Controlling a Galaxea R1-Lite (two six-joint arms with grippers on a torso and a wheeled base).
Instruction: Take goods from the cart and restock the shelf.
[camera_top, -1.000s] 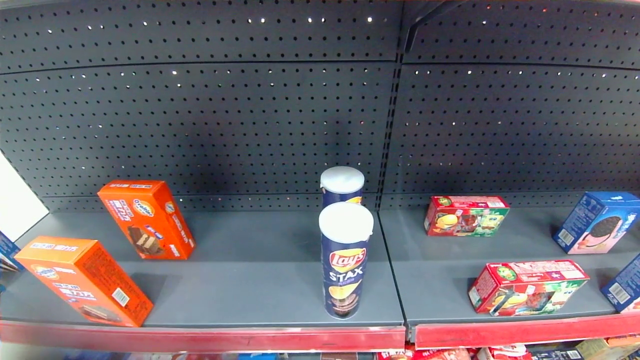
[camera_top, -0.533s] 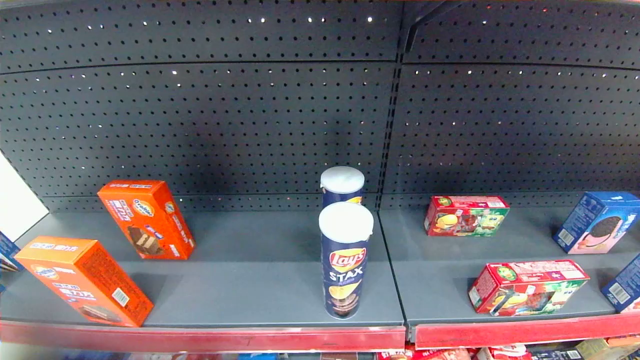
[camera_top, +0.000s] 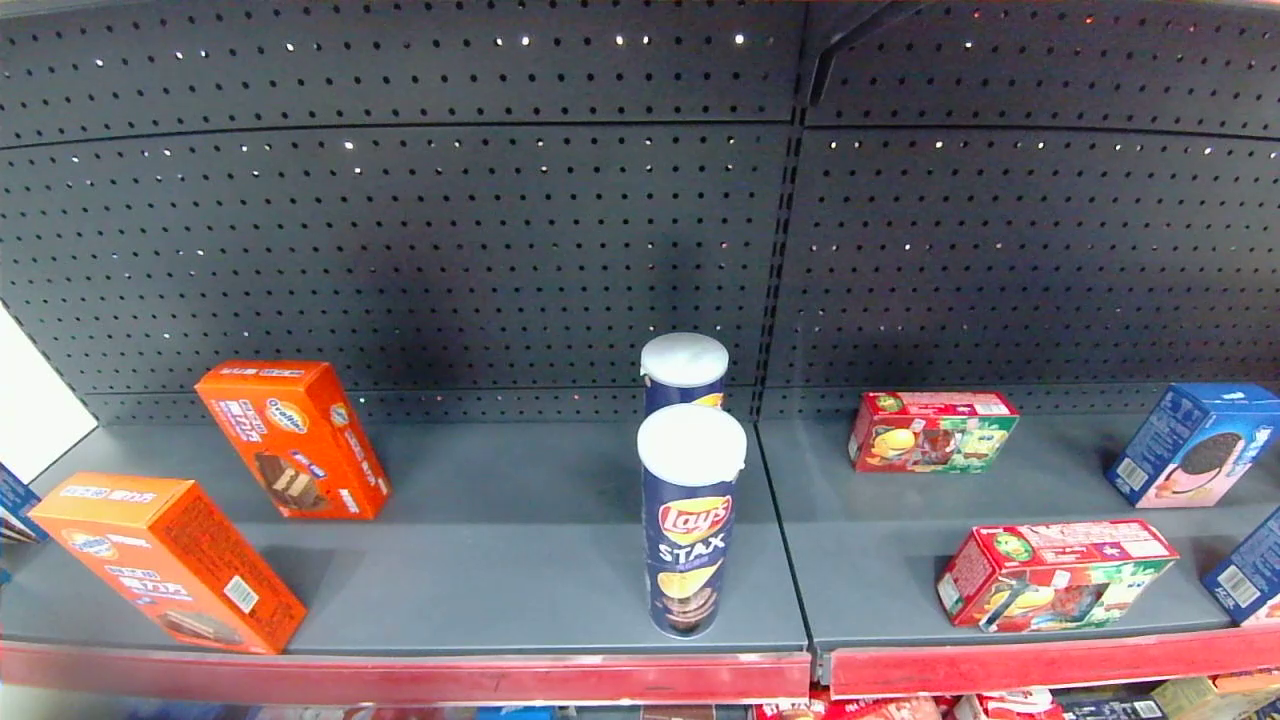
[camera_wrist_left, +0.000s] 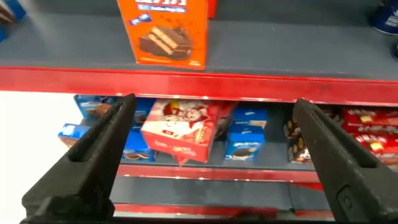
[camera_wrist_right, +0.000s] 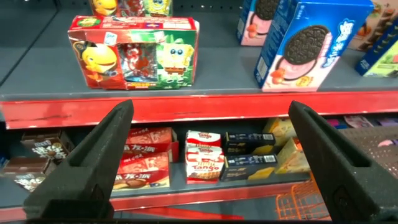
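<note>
**Shelf** (camera_top: 500, 545): grey metal deck with a red front strip (camera_top: 400, 678) and a dark pegboard back panel (camera_top: 400, 250). It has two bays that meet at a seam just right of centre. All goods listed stand or lie on shelving.

**Left bay**
- Two orange wafer boxes, standing on end. The near orange box (camera_top: 170, 560) is at the front left. The far orange box (camera_top: 295, 440) is behind it and further right, apart from it.
- Two chip cans, upright, with pale grey lids. The near chip can (camera_top: 690, 530) is at the front edge beside the seam. The far chip can (camera_top: 685, 372) is straight behind it, close to the back panel.

**Right bay**
- Two red cartoon boxes, lying on their long sides. The near red box (camera_top: 1055, 575) is at the front. The far red box (camera_top: 932, 432) is behind it and to its left.
- Two blue cookie boxes. The far blue box (camera_top: 1190, 445) stands tilted. The near blue box (camera_top: 1245, 570) is cut off by the right edge of the view.

**Lower shelf**, under the red strip, loosely filled, with gaps between the goods
- A tilted red-and-white box (camera_wrist_left: 180, 130) with blue cookie packs (camera_wrist_left: 245, 134) beside it.
- Flat red boxes (camera_wrist_right: 143, 163) and small stacked cartons (camera_wrist_right: 204, 155).

**Grippers**
- Left gripper (camera_wrist_left: 211, 168): black fingers spread wide with nothing between them. It is in front of the left bay, below deck level.
- Right gripper (camera_wrist_right: 211, 168): fingers spread wide, holding nothing. It is in front of the right bay, below deck level.

**Surroundings**
- A white panel (camera_top: 30, 400) at the far left end of the shelf.
- Orange wire mesh (camera_wrist_right: 305, 205) low down near the right gripper.
</note>
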